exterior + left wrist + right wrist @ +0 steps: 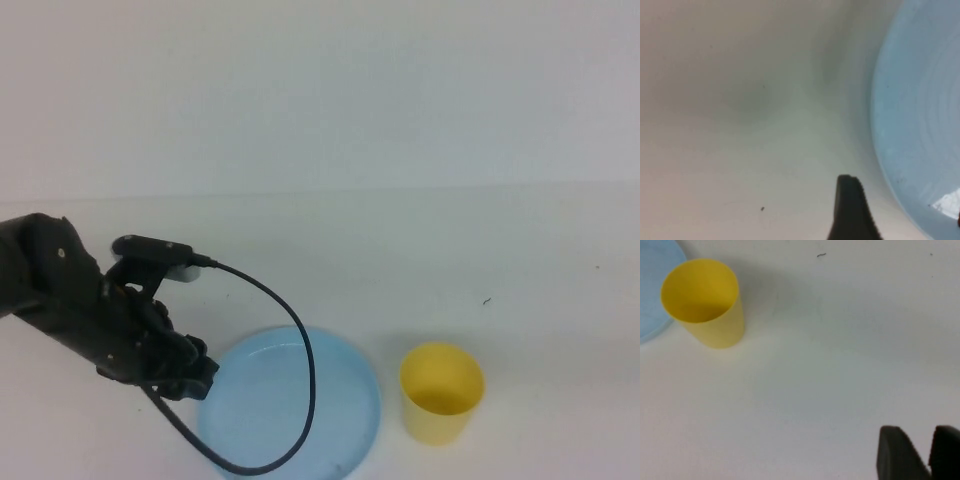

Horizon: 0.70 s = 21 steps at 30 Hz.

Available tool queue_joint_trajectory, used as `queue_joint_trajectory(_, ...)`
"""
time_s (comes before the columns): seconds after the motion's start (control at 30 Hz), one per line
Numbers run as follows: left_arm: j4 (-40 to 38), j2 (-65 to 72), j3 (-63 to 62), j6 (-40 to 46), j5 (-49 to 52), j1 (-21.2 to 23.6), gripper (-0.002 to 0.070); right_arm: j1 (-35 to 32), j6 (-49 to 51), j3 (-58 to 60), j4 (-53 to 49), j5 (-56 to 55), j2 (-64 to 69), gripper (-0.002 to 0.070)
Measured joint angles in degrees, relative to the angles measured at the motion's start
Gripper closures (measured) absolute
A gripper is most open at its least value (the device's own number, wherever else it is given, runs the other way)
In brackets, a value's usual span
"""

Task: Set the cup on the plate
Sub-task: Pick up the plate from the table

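Observation:
The yellow cup (441, 394) stands upright and empty on the white table, just right of the light blue plate (255, 400), not on it. The plate is bare. My left gripper (198, 378) hovers at the plate's left rim. In the left wrist view it (905, 197) is open, one finger (851, 210) over the table beside the plate (920, 125), and it holds nothing. The right arm is outside the high view. Its gripper (922, 432) is over bare table, well away from the cup (702, 300) and the plate's edge (652, 290), fingers a little apart and empty.
A black cable (300, 340) loops from the left wrist across the plate's middle. The table's far edge meets a pale wall (320, 100). A small dark speck (487, 300) lies behind the cup.

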Motion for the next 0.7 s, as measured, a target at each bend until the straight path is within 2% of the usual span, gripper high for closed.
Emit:
queue_joint_trajectory(0.23, 0.25, 5.56, -1.63, -0.11, -0.31, -0.27, 0.0257, 0.0, 0.69, 0.0, 0.35, 0.73, 0.0, 0.0498)
queue_joint_trajectory(0.47, 0.96, 8.76, -2.48, -0.24, -1.5, -3.82, 0.0264, 0.0, 1.13, 0.0, 0.94, 0.73, 0.0, 0.0497)
queue_joint_trajectory(0.57, 2.68, 9.64, -2.85, -1.81, -1.56, -4.67, 0.0353, 0.0, 1.27, 0.0, 2.4, 0.73, 0.0, 0.0497)
queue_joint_trajectory(0.7, 5.43, 10.26, -2.95, -4.1, -1.92, -4.67, 0.0619, 0.0, 1.27, 0.0, 3.2, 0.73, 0.0, 0.0497)
